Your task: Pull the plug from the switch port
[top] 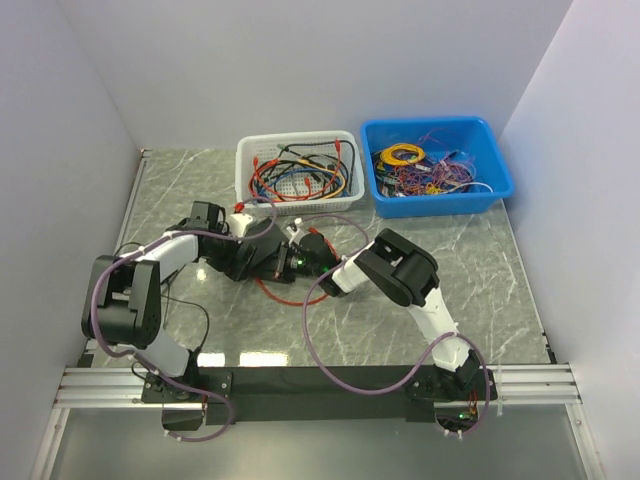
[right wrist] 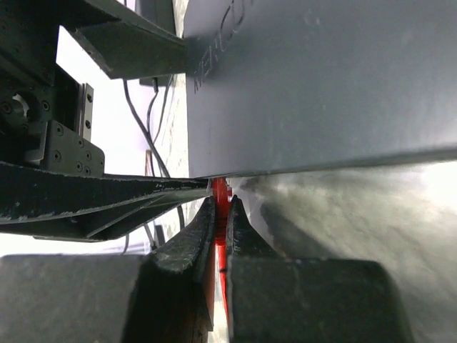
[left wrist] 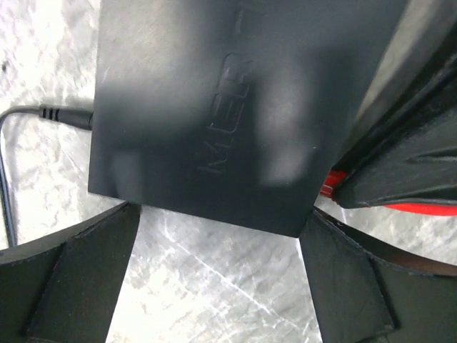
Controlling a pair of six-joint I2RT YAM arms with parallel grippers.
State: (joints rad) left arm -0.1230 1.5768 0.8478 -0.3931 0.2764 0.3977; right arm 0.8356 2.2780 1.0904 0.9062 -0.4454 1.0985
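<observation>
Red plug [right wrist: 218, 189] pinched tight in the right gripper [right wrist: 221, 206]; jaws together on it with only that sliver of red between them, right at the edge of the switch [left wrist: 235, 107]; the plug sits in its port, not yet out.

Matte-black box is tilted up off the marble near the table's middle; its long port edge faces right, towards the right arm; so the plug's long axis runs left to right, and the way out, I'd judge, is straight to the right, away from the box and in line with the port.

Over on the left, the left gripper [left wrist: 220, 214] has its fingers [left wrist: 78, 279] spread wide, one against each side of the switch; from the right wrist view one finger meets the box's edge, so I read it as bracing the switch.

Right arm is plainly the one on the plug; left arm is the anchor.

Watch the red cable [top: 280, 297] looping on the near side, and a grey lead [left wrist: 50, 113] plugged in at the box's opposite side; a skewed pull could bind the plug.
</observation>
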